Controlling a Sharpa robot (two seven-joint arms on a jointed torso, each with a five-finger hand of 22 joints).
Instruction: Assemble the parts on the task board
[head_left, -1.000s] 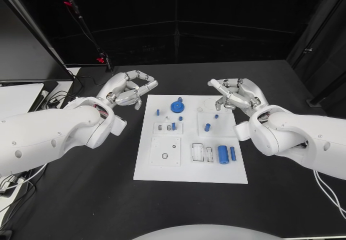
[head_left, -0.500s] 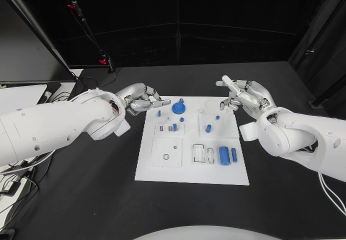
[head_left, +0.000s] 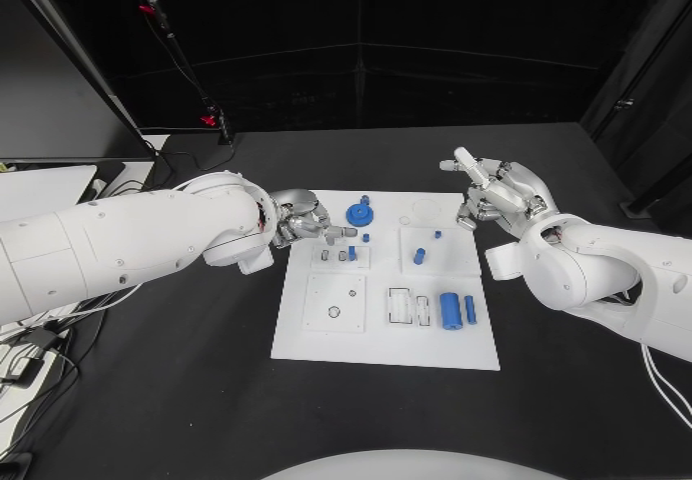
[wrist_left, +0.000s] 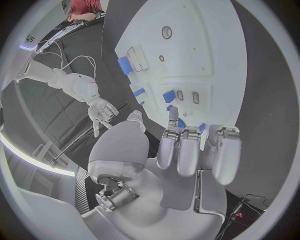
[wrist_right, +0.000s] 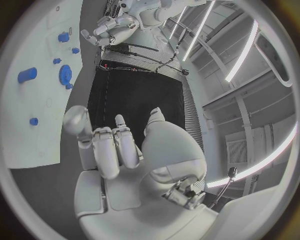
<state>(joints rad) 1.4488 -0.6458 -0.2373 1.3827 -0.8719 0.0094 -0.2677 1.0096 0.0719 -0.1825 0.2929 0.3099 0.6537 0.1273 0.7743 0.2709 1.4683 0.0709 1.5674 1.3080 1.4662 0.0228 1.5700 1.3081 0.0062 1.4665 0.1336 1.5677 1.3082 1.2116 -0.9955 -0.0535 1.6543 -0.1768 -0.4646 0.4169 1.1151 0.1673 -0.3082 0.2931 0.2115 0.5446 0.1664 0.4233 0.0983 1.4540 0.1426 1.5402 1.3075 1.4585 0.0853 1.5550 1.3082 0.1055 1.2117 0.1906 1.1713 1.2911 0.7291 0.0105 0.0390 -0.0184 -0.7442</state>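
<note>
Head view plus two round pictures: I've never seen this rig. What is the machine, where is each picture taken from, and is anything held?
It is a robot with two white arms ending in silver hands. The square picture looks down from its head; each round one comes from a camera at a wrist, behind that hand. On the black table lies a white task board carrying small blue parts, among them a gear and a cylinder. The left hand reaches over the board's edge; the right hand hovers beside it. Neither holds anything.
</note>
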